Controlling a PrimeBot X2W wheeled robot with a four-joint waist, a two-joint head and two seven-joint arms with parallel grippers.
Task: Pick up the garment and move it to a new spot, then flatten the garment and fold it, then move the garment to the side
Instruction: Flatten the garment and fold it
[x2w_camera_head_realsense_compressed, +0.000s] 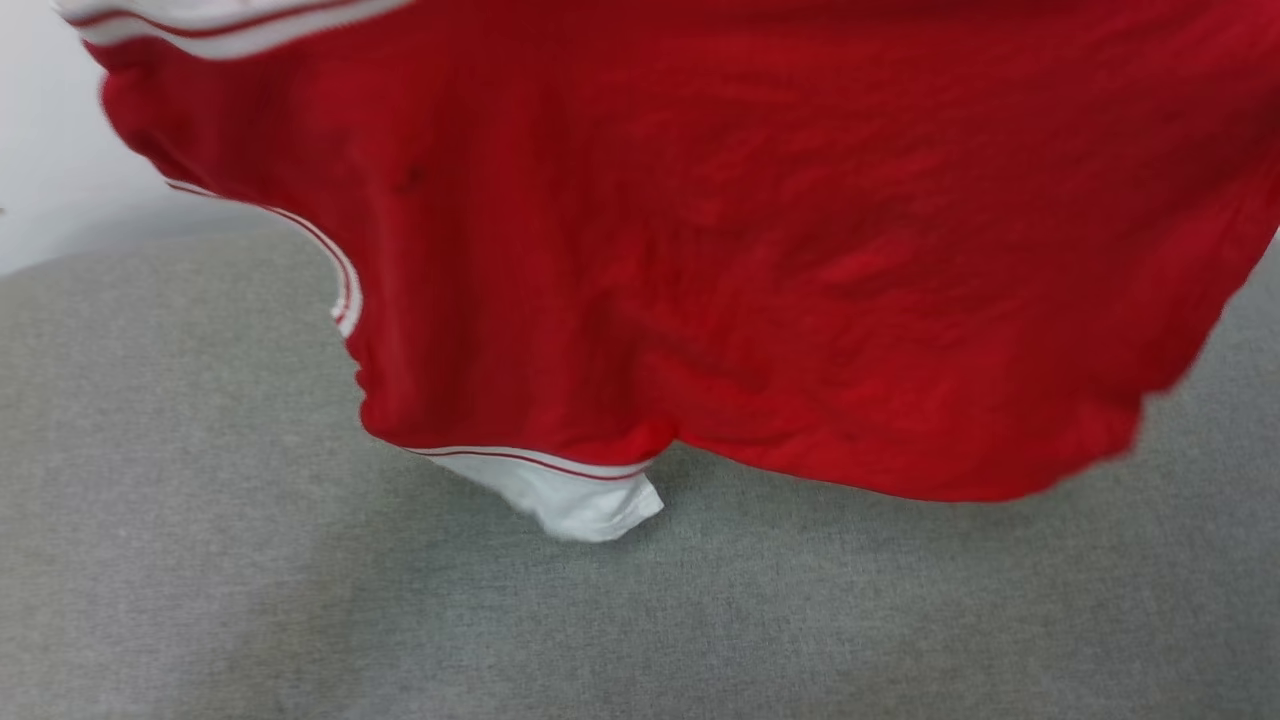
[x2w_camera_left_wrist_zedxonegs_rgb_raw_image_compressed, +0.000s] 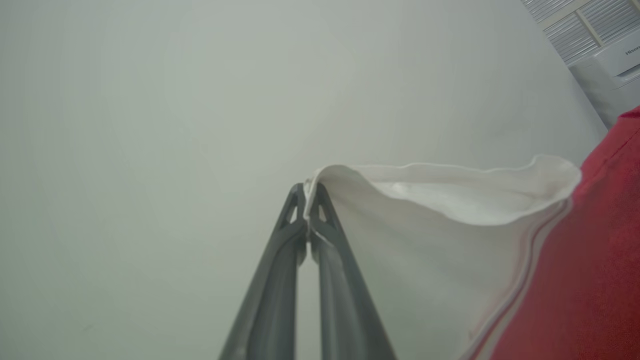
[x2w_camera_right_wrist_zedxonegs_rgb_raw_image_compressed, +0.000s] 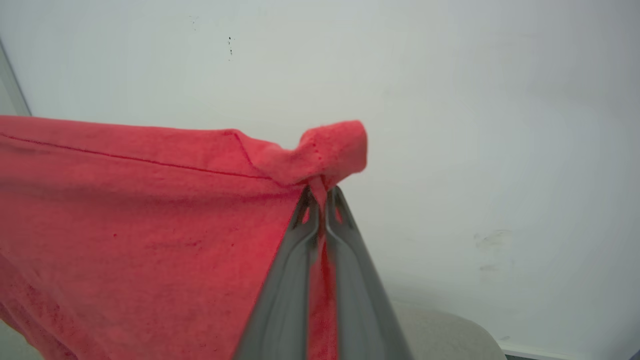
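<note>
The garment (x2w_camera_head_realsense_compressed: 760, 250) is held aloft, spread above the grey cloth-covered surface (x2w_camera_head_realsense_compressed: 200, 560). The left claw (x2w_camera_left_wrist_zedxonegs_rgb_raw_image_compressed: 306, 192) is clenched on the edge of a white sleeve (x2w_camera_left_wrist_zedxonegs_rgb_raw_image_compressed: 450, 195), and the right claw (x2w_camera_right_wrist_zedxonegs_rgb_raw_image_compressed: 322, 195) is clamped on a bunched red corner (x2w_camera_right_wrist_zedxonegs_rgb_raw_image_compressed: 325, 150). Another white sleeve (x2w_camera_head_realsense_compressed: 575, 500) is seen hanging lowest, near the surface.

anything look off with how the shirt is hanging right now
Yes. The garment hangs lopsided: the left gripper pinches one white sleeve, the right gripper a bunched red corner. The other sleeve dangles below the red cloth, near the grey surface.
</note>
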